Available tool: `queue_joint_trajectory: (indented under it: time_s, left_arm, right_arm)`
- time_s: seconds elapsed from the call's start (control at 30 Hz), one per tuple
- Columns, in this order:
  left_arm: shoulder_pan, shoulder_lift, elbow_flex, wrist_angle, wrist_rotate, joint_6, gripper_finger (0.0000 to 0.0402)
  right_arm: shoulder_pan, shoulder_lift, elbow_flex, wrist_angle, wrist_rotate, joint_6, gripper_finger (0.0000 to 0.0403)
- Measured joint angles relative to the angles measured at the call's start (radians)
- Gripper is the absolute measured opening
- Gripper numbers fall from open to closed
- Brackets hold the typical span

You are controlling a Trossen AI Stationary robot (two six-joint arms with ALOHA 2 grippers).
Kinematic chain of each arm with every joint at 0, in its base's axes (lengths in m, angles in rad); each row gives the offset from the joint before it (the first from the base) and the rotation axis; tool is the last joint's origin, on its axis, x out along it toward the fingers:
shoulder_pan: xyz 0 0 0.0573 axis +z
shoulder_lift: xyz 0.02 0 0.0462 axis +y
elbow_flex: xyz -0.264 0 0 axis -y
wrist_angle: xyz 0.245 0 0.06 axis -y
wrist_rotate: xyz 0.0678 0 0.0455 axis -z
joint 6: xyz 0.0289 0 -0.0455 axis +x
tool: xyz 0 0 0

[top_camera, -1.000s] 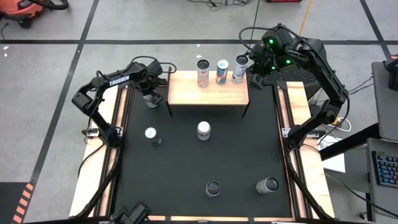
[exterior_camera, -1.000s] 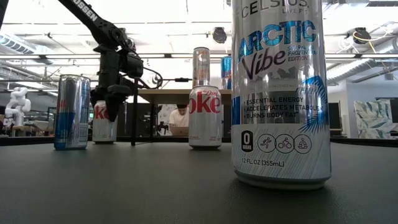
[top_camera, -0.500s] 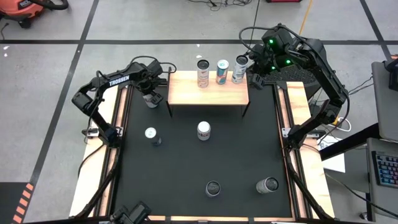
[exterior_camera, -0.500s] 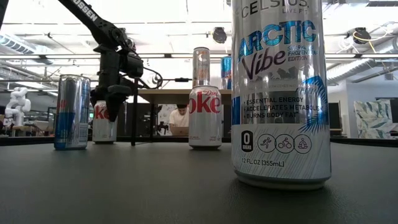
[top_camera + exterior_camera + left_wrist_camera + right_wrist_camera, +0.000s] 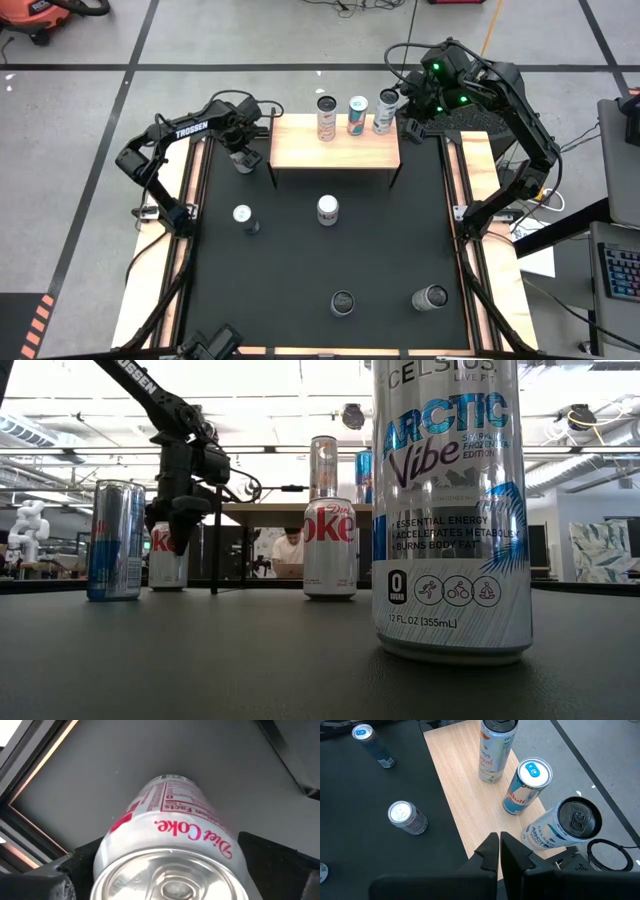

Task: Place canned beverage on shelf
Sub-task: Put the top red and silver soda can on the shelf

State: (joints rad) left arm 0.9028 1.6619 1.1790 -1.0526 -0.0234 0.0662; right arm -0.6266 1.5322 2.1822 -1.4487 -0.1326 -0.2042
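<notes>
High view: nothing moved in last second. Left gripper (image 5: 241, 155) jaws apart around Diet Coke can (image 5: 167, 850), unclamped. Right gripper (image 5: 499, 851) jaws together over shelf (image 5: 335, 152). Pick pending.

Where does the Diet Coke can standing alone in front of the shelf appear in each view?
High view: Diet Coke can, centre of the table.
Low view: middle.
Left wrist view: not in it; that is another Diet Coke.
Right wrist view: off the shelf's edge.
Shared landmark: shelf.

Three cans (image 5: 528, 786) stand on the wooden shelf (image 5: 460, 780) beyond closed jaws.
</notes>
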Motion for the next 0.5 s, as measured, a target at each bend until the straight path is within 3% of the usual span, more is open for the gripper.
queue_joint_trajectory:
  time_s: [0.5]
  left_arm:
    - [0.000,0.000,0.000,-0.001,-0.005,-0.008,0.0397]
  right_arm:
    - [0.000,0.000,0.000,0.000,0.000,0.000,0.0000]
